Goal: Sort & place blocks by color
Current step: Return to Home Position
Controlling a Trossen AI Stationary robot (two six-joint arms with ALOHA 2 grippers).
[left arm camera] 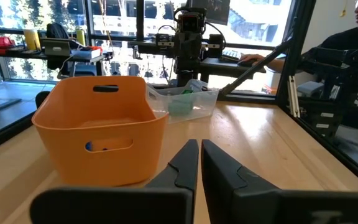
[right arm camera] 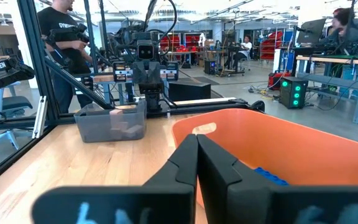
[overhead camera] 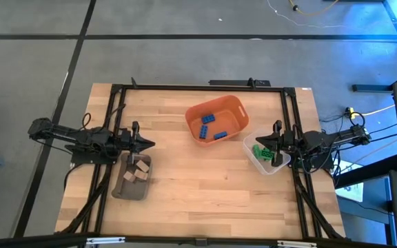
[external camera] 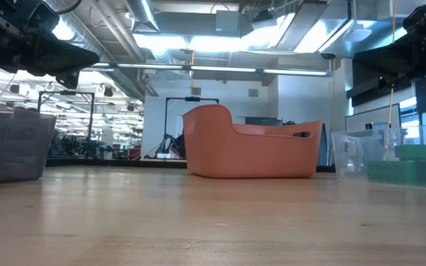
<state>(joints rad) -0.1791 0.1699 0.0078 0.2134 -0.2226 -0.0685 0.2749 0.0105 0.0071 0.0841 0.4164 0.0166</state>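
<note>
Several blue blocks [overhead camera: 211, 126] lie in the orange bin [overhead camera: 236, 105] at the table's far middle. Green blocks [overhead camera: 261, 153] lie in the clear bin [overhead camera: 252, 160] at the right. Pale tan blocks [overhead camera: 140, 167] lie in the grey-brown tray [overhead camera: 126, 189] at the left. My left gripper [overhead camera: 150, 145] hovers shut above the tray's far end, level, pointing right; it also shows shut in the left wrist view [left arm camera: 199, 163]. My right gripper [overhead camera: 257, 141] hovers shut over the clear bin, level, pointing left; it also shows shut in the right wrist view [right arm camera: 197, 158]. Both hold nothing.
A black frame [overhead camera: 198, 87] runs along the table's far, left and right sides. Bare wooden tabletop [overhead camera: 205, 186] lies between the bins and the near edge. People show in the room beyond the table in the wrist views.
</note>
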